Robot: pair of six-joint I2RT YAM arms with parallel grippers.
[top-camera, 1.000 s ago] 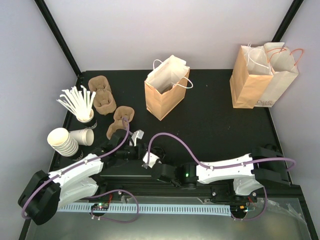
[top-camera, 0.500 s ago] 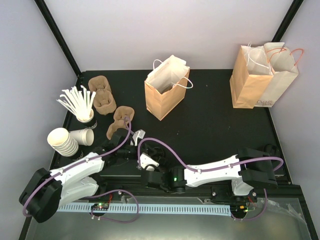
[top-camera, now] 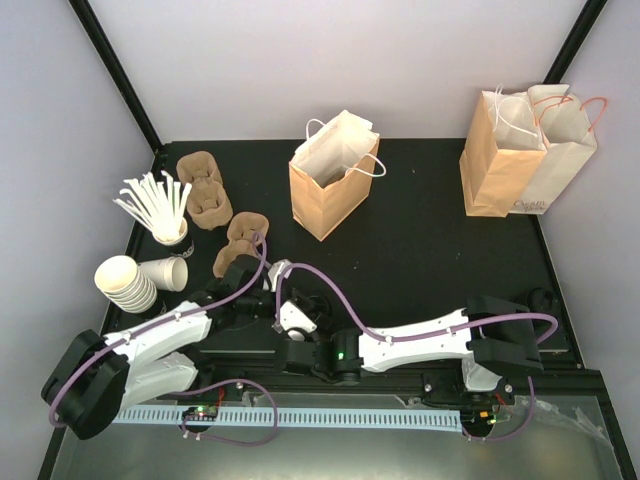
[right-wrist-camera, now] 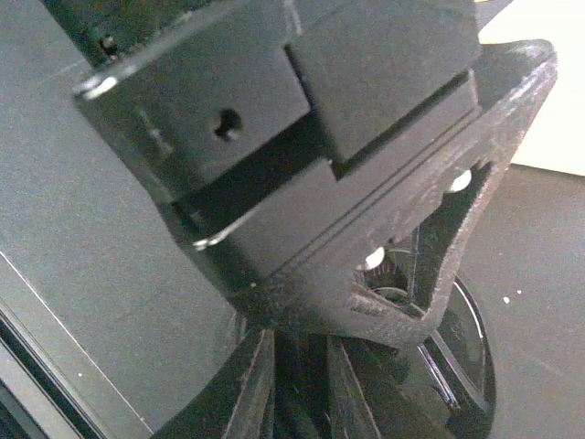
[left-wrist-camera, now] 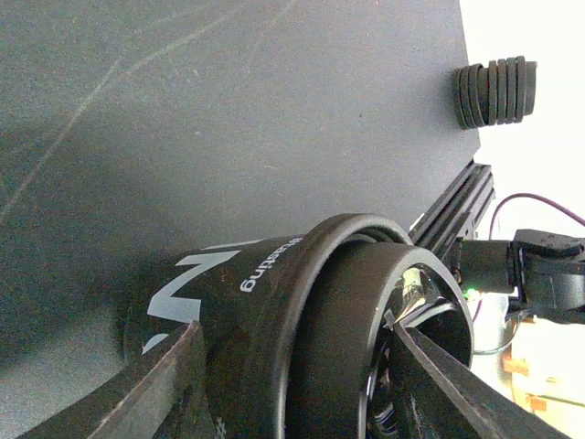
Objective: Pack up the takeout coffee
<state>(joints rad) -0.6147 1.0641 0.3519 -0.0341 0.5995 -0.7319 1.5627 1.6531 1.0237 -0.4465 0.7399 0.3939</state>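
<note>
Takeout coffee [left-wrist-camera: 247, 293] sits in the left gripper [left-wrist-camera: 297, 334], near-left of the worktop [left-wrist-camera: 228, 110].
Looks clamped on it, lid end facing the right gripper [right-wrist-camera: 300, 384]. Jaws nearly together there, can't tell if they're pinching anything.

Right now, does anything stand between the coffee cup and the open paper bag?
Nothing visible does. The left tool holds the coffee cup, and only bare table lies between it and the open bag behind.
</note>
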